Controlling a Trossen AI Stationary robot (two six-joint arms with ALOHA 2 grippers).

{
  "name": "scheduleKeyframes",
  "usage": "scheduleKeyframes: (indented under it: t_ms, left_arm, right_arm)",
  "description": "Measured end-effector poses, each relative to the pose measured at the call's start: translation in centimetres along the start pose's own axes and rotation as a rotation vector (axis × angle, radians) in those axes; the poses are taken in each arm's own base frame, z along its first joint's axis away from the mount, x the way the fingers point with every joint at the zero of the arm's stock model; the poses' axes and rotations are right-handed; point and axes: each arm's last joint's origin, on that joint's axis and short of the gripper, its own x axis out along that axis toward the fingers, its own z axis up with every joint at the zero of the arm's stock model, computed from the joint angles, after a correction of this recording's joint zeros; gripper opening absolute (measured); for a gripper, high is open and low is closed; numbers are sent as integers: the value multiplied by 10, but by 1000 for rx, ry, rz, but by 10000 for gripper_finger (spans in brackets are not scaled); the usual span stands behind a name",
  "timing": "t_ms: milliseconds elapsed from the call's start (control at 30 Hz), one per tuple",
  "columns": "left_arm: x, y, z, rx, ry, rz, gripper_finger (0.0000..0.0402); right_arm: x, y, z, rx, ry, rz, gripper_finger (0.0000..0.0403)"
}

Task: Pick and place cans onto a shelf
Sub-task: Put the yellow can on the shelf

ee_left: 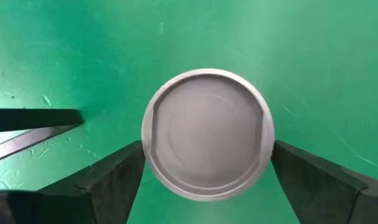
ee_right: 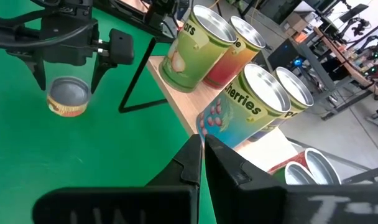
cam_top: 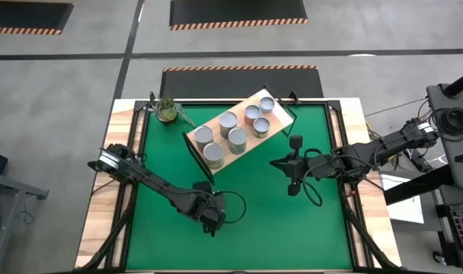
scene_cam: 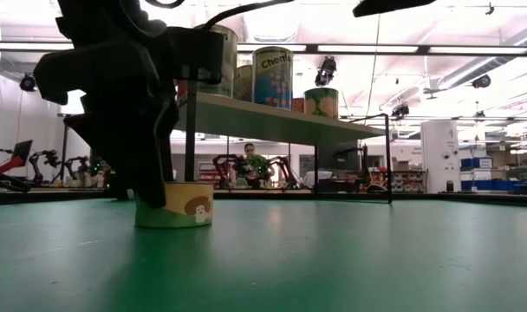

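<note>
While the left gripper hangs fingers-down over the green mat, one loose can stands directly beneath it, between the spread fingers, one finger on each side of the round lid; whether they touch the wall cannot be told.

- Loose can: upright on the mat, long axis vertical, mushroom label on its side in the low view. Left arm is much the nearer.
- Shelf: light-wood board on a black frame, beyond the left gripper toward the table's far side, close to it. Seven cans stand on it already.
- Right gripper: fingers pressed together, empty, hovering just beside the shelf's near edge.
- Potted plant: beside the shelf's far left end.
- Judgement: the carry to the shelf must lift over the board's edge and frame leg and find a free spot among the standing cans.
</note>
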Motion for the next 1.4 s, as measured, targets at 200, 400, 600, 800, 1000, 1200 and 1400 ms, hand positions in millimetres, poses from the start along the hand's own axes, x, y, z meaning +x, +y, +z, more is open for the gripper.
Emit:
scheduleKeyframes:
  t_ms: [200,400,600,800,1000,1200,1400]
  left_arm:
    - [-13,-4,-5,61,2,-4,340]
    - [-38,-8,-22,138,1,-5,335]
    - [-26,-9,-55,146,-68,115,289]
    - [-2,-3,-67,72,-180,117,188]
    - [12,-8,-64,76,-311,58,55]
    - [19,-14,-47,187,-477,90,12]
    - [25,-17,-45,248,-496,100,2]
  right_arm:
    - [0,1,-3,23,24,7,9]
    - [0,2,-7,74,66,16,9]
    - [0,2,-8,122,79,17,9]
    - [0,3,-9,187,84,15,9]
    - [3,4,-9,228,92,15,9]
    - [26,19,-11,257,132,26,9]
    - [64,50,-25,285,246,136,9]
